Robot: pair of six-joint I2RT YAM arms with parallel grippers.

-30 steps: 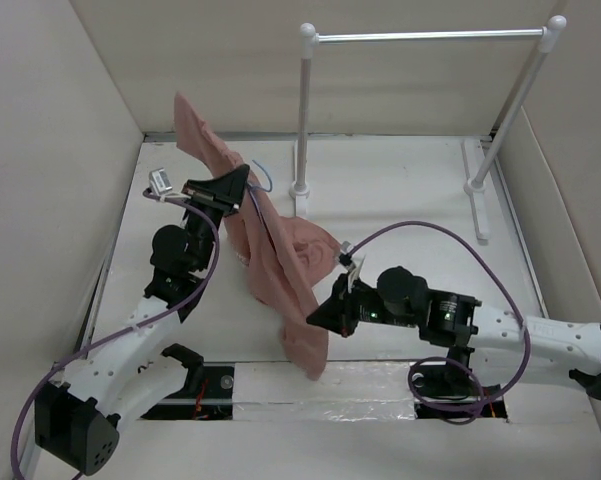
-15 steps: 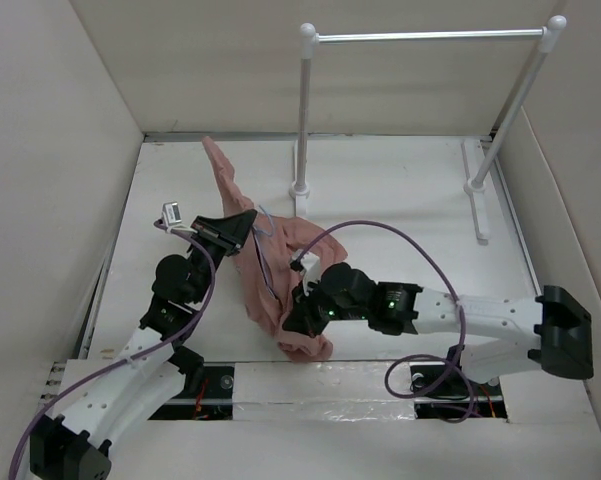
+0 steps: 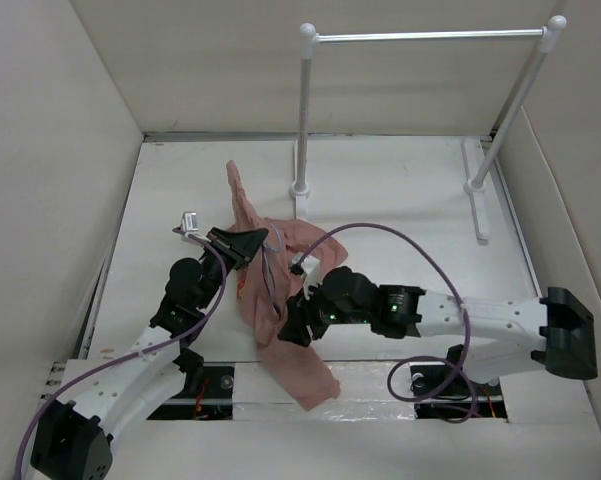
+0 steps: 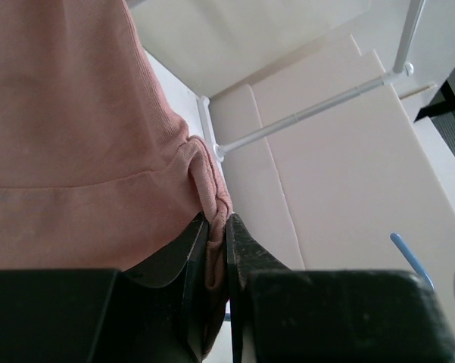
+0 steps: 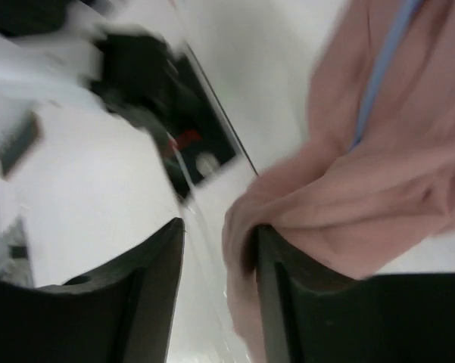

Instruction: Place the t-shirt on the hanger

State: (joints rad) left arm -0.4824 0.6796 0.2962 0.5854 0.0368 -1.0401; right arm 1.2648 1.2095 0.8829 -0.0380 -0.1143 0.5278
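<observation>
So I'm pinching the shirt (image 3: 270,300) with my left gripper (image 4: 216,221), fingers squeezed tight on a bunched fold of the pink fabric with only that fold between them. I'm holding it up off the table (image 3: 400,190), a bit left of centre, and one end of the shirt is poking up toward the far side while the rest is draping down to the right and near. The bottom of it is trailing over the near edge of the table. My right gripper (image 5: 219,227) is sitting low against the near side of the shirt, just right of the left one, with its fingers apart and bare table showing between them. An edge of fabric is lying against the inside of one finger, but that view's blurry, so I can't tell if it's really catching anything. The hanger (image 5: 380,72) is tangled in the shirt, a thin blue wire running across the pink. The rack (image 3: 425,36) is standing at the far side, its left foot right beside the shirt.
</observation>
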